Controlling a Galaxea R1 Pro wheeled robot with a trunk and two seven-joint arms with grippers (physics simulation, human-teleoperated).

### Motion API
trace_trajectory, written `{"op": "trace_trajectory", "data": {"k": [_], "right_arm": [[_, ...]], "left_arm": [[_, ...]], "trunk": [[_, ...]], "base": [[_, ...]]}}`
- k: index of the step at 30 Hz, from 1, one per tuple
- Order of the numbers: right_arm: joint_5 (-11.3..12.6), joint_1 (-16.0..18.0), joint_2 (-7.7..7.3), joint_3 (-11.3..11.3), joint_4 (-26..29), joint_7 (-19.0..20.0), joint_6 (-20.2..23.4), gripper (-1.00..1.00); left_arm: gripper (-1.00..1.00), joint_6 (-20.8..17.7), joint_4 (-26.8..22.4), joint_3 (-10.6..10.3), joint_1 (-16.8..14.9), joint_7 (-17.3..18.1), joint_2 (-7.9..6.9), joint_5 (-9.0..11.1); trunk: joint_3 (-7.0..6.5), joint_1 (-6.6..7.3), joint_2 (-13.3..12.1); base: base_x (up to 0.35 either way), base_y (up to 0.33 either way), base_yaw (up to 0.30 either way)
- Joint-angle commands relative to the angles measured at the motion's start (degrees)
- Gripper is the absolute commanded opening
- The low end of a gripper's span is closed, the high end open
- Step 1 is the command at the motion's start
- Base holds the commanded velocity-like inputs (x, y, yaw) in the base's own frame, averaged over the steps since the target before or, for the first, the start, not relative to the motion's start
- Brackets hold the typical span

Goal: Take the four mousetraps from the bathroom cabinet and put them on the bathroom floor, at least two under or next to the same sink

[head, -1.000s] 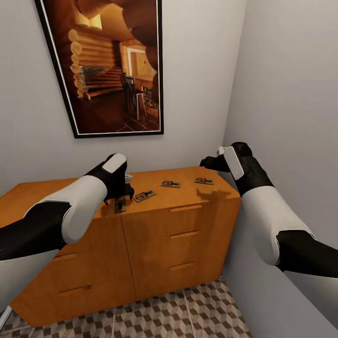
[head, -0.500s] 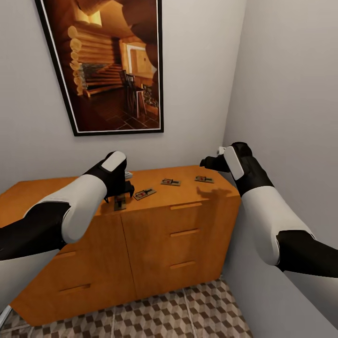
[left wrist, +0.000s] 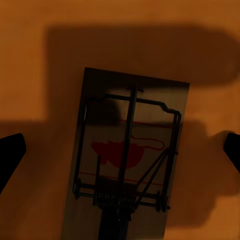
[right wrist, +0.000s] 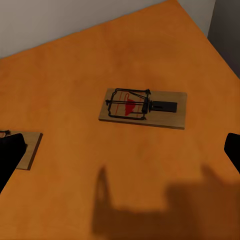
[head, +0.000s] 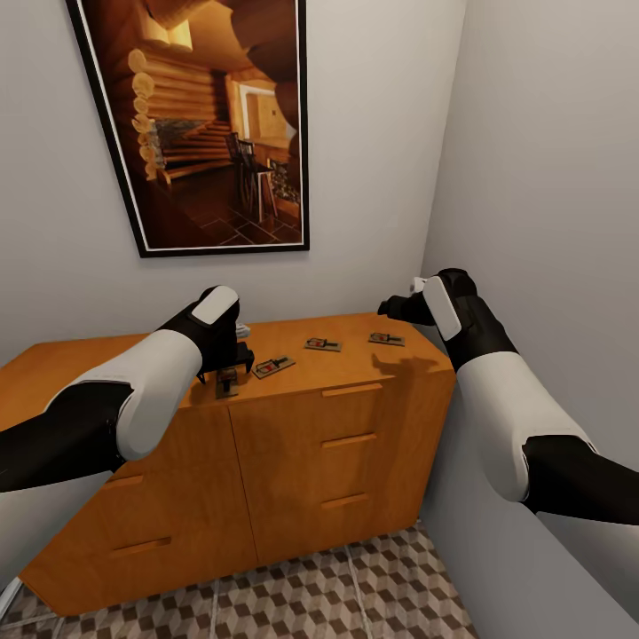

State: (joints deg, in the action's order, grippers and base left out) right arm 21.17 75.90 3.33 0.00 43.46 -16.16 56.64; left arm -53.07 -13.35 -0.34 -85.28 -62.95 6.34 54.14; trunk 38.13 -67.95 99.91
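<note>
All four small light brown wooden mousetraps w/ wire springs sit flat on top of the low orange-brown wooden cabinet [head: 293, 426], in a loose row toward its right end, so none has reached the cube-pattern tiled bathroom floor [head: 355, 590] yet. No sink in sight here.

The left gripper [head: 226, 366] hangs right over the leftmost trap [head: 227, 382], near the front edge. In the left wrist view that trap [left wrist: 127, 160] lies centred between the two dark fingertips [left wrist: 10, 155], which stand wide apart, one on each side and not touching the wood, so it's open and, imo, lined up for a straight-down pinch across the short sides. Forearm comes in from the left, wrist bent down over the top.

The next trap [head: 272, 365] lies just beside it, then a third trap [head: 322, 344] and a fourth trap [head: 386, 339] further right.

The right gripper [head: 395, 308] hovers above the right end of the cabinet, close to the grey side wall [head: 550, 222], elbow low, forearm angled up and inward. Its wrist cam looks down on the fourth trap [right wrist: 143, 108] with fingertips at both edges of the view, well apart and empty, so open too. Prob parked there to grab that one.

Framed log-cabin picture [head: 213, 124] hangs above on the back wall.
</note>
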Motion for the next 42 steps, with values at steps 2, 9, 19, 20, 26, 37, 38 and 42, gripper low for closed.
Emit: {"op": "trace_trajectory", "data": {"k": [2,9,19,20,26,37,38,42], "right_arm": [[0.6,0.0,0.01,0.0,0.0,-0.5,0.1,1.0],[0.6,0.0,0.01,0.0,0.0,-0.5,0.1,1.0],[0.5,0.0,0.01,0.0,0.1,-0.5,0.1,1.0],[0.5,0.0,0.01,0.0,0.1,-0.5,0.1,1.0],[0.5,0.0,0.01,0.0,0.1,-0.5,0.1,1.0],[0.3,-0.3,-0.41,0.2,-0.5,-0.1,-0.3,1.0],[-0.1,-0.6,-0.73,0.6,-0.5,0.2,-0.6,1.0],[-1.6,0.3,-2.03,1.9,-0.2,1.5,-1.8,1.0]], "left_arm": [[1.0,-0.4,1.8,-0.3,0.0,-0.4,-0.02,-0.1],[-1.0,-0.4,1.9,-0.3,0.0,-0.4,-0.02,-0.1],[-1.0,-0.4,1.9,-0.3,0.0,-0.4,-0.08,-0.1],[-1.0,-0.4,1.9,-0.3,0.0,-0.4,-0.09,-0.1],[-1.0,-0.4,1.7,-0.3,0.0,-0.4,-0.1,-0.1],[-1.0,-1.4,-5.2,0.3,-0.4,-1.5,0.16,0.3],[-1.0,-1.6,-4.9,0.7,-0.3,-1.7,-0.18,0.4],[-1.0,-1.0,-4.6,2.6,0.9,-2.3,-1.43,0.9]], "trunk": [[0.08,-0.01,0.0],[0.08,-0.01,0.0],[0.08,-0.01,0.0],[0.08,-0.01,0.0],[0.08,-0.01,0.0],[0.08,0.0,0.0],[0.08,0.0,0.0],[0.08,0.0,0.0]], "base": [[0.0,0.0,0.0],[0.0,0.0,0.0],[0.0,0.0,0.0],[0.0,0.0,0.0],[0.0,0.0,0.0],[0.0,0.0,0.0],[0.0,0.0,0.0],[0.0,0.0,0.0]]}}
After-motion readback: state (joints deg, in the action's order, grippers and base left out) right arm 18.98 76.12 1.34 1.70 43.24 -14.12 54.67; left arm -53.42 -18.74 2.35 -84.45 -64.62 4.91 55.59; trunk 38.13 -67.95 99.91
